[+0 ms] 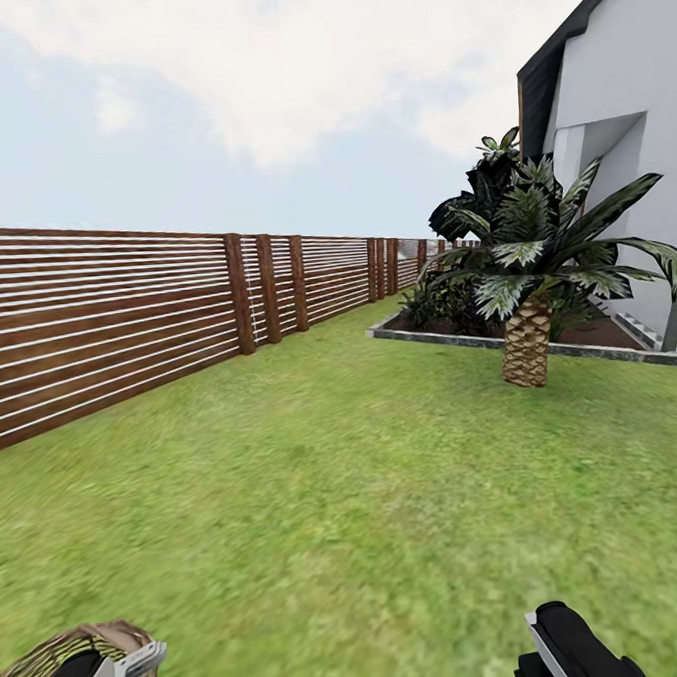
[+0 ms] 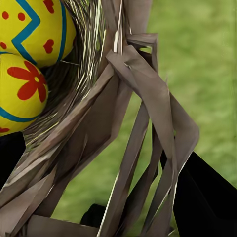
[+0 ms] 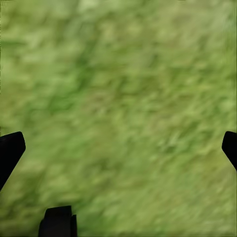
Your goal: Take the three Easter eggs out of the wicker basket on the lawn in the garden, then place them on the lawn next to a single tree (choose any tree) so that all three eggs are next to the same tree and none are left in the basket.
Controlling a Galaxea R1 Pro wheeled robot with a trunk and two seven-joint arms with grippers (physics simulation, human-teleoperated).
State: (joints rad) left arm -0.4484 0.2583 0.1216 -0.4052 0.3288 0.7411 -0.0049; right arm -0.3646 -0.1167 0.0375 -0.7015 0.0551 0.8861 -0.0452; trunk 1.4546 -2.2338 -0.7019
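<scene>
My left gripper (image 1: 126,670) sits at the bottom left of the head view, shut on the rim handle of the brown wicker basket (image 1: 52,654). The left wrist view looks into the basket (image 2: 98,123): woven handle strips run between my dark fingers (image 2: 207,197). Two yellow Easter eggs lie on the straw inside, one with a blue zigzag (image 2: 34,24) and one with a red flower (image 2: 22,91). My right gripper (image 1: 558,651) hangs open over the lawn (image 1: 347,478), with only grass between its fingertips (image 3: 10,148). The tree is in view.
A brown slat fence (image 1: 107,313) runs along the left and recedes ahead. A low spiky palm tree (image 1: 527,337) stands at the right, beside a stone-edged bed (image 1: 428,333) and the white house (image 1: 625,111). Open grass stretches ahead.
</scene>
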